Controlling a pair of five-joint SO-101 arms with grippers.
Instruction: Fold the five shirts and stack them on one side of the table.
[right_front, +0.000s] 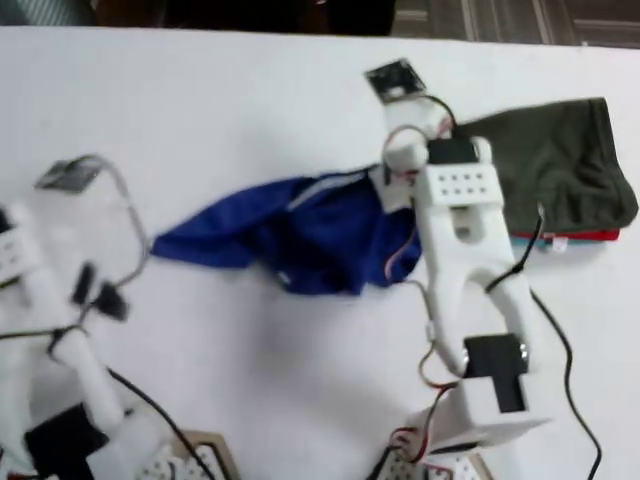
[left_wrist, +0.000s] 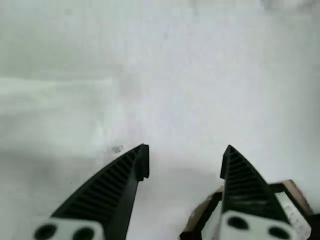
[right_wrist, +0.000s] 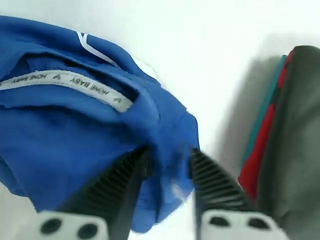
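Observation:
A crumpled blue shirt (right_front: 290, 235) lies stretched across the middle of the white table (right_front: 230, 100). My right gripper (right_front: 390, 182) is at its right end, open over the blue shirt (right_wrist: 75, 115); in the right wrist view the cloth lies between the parted fingers of the right gripper (right_wrist: 169, 155). Just right of it a folded dark green shirt (right_front: 560, 160) tops a stack with red (right_front: 585, 236) and teal layers, seen edge-on as dark green (right_wrist: 295, 150) over red (right_wrist: 257, 150). My left gripper (right_front: 98, 292) hangs open over bare table at the left, nothing between the fingers of the left gripper (left_wrist: 185, 155).
Black cables (right_front: 150, 405) run from both arms toward their bases at the front edge. A wooden base plate (right_front: 212, 448) sits at the front left, also showing by the left gripper's right finger as a wooden base plate (left_wrist: 207, 210). Bare table lies behind and left of the blue shirt.

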